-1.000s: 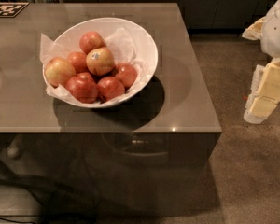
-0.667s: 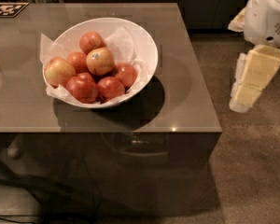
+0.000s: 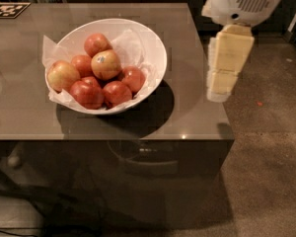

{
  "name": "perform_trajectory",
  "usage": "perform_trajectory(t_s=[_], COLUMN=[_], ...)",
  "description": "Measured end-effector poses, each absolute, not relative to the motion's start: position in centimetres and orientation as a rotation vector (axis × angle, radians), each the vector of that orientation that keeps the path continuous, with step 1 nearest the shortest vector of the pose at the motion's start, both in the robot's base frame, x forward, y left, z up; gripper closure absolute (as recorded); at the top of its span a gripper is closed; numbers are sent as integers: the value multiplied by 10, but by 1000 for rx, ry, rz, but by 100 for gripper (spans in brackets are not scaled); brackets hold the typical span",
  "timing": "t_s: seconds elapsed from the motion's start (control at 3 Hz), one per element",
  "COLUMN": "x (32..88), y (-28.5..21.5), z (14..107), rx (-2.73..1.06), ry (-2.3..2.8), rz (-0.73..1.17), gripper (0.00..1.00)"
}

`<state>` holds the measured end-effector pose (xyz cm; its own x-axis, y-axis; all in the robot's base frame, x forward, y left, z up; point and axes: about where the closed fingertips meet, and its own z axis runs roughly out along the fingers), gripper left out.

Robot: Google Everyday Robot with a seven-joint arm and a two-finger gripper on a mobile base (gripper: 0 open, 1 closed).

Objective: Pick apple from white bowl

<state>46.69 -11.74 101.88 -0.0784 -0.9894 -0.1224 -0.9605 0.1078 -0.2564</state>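
Note:
The white bowl (image 3: 148, 46) stands on the grey-brown table, lined with crumpled white paper, and holds several apples. The apple (image 3: 106, 64), golden yellow-orange with a small pale sticker, lies on top near the middle of the pile. A yellow-pink apple (image 3: 62, 75) lies at the bowl's left, and darker red apples lie around and in front. My gripper (image 3: 218, 94) hangs from the white arm at the upper right, over the table's right edge, well to the right of the bowl and apart from it.
The table (image 3: 197, 117) ends at a front edge and a right edge, with brown floor (image 3: 266, 147) to the right. A black-and-white marker tag (image 3: 9, 9) lies at the table's far left corner. Dark cabinets stand behind.
The arm and gripper have moved left and up in view, from beside the table over the floor to above the table's right edge. The bowl and apples have not moved.

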Motion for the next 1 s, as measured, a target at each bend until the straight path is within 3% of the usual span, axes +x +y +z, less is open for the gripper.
perform_trajectory(t_s=[0.33, 1.0], x=[474, 520], y=[-114, -32], z=[1022, 1001], rx=[-1903, -1915], ry=[2100, 1997], rz=[-169, 91], gripper=[0, 0])
